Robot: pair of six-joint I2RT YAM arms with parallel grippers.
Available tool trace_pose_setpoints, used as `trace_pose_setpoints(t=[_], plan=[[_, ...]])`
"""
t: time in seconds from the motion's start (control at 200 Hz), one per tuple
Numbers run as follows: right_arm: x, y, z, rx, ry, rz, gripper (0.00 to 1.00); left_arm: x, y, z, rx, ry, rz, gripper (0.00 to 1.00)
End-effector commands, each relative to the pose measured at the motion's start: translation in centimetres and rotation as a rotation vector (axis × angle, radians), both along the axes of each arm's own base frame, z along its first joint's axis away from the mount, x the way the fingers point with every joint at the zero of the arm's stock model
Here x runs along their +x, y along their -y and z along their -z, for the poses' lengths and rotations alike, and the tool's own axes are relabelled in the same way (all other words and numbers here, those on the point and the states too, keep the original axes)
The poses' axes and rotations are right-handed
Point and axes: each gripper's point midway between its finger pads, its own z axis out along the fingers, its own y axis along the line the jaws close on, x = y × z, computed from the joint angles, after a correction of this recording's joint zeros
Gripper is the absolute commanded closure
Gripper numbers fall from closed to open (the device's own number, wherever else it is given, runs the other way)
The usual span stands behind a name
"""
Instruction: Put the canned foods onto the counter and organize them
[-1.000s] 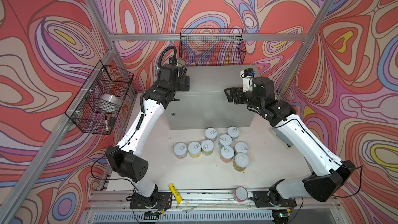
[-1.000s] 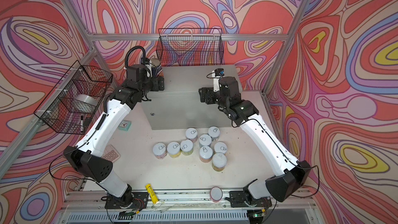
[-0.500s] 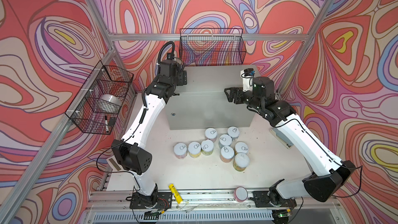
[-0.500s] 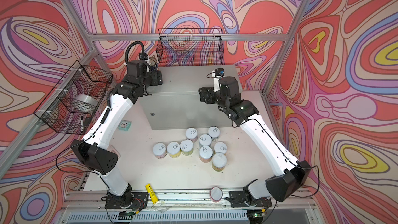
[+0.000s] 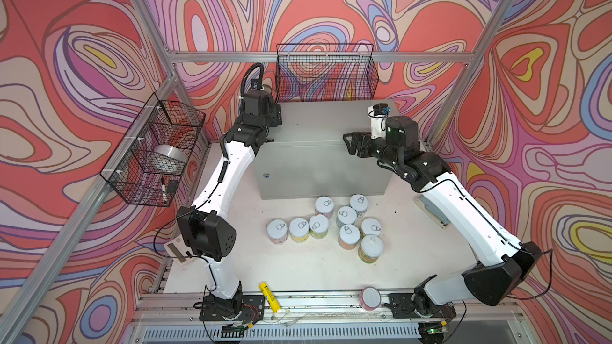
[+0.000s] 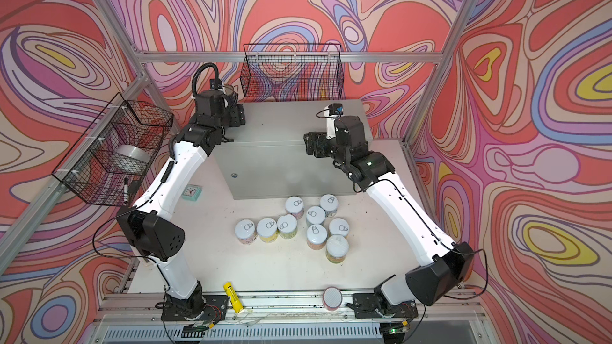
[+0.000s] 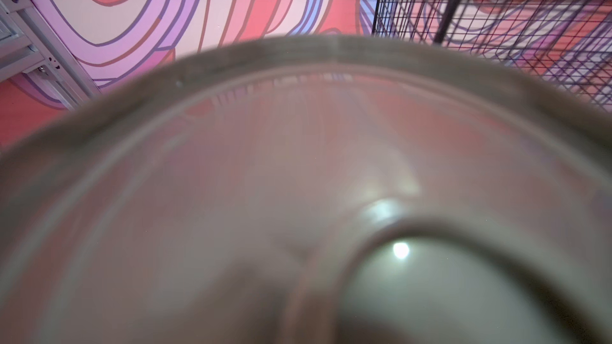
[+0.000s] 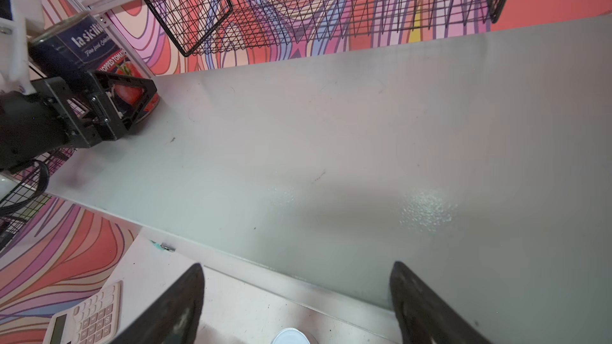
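Left gripper (image 8: 139, 97) at the counter's (image 5: 324, 127) back-left corner, jaws set either side of the blue-label can (image 8: 82, 44), upright there on the flat top, just beside the back wire basket (image 5: 326, 74). Cannot tell whether clamped on it or only flanking it: far finger hidden behind the can, left wrist view only a close blur of its lid. Right gripper (image 8: 298, 264) spread wide and empty, hanging above the counter's front edge toward its right end. Below, on the desk (image 5: 265, 269) before the counter's front face, nine more cans (image 5: 346, 216) standing upright in a loose cluster, most touching a neighbour.
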Motion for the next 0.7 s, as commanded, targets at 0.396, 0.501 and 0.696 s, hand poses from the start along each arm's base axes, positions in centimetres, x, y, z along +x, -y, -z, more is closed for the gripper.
trace_pose_setpoints(t=[0.396,0.501,0.696], plan=[[0.5,-0.5,-0.5,0.021,0.01,-0.004,0.1,3.0,0.2,-0.3,-0.042,0.039,-0.018,0.15],[0.4,-0.5,-0.6,0.022,0.013,-0.004,0.1,2.8,0.1,-0.2,-0.039,0.032,-0.017,0.1],[0.5,-0.6,-0.6,0.025,0.013,-0.01,0.1,1.4,0.5,-0.6,-0.029,0.029,0.028,0.01]])
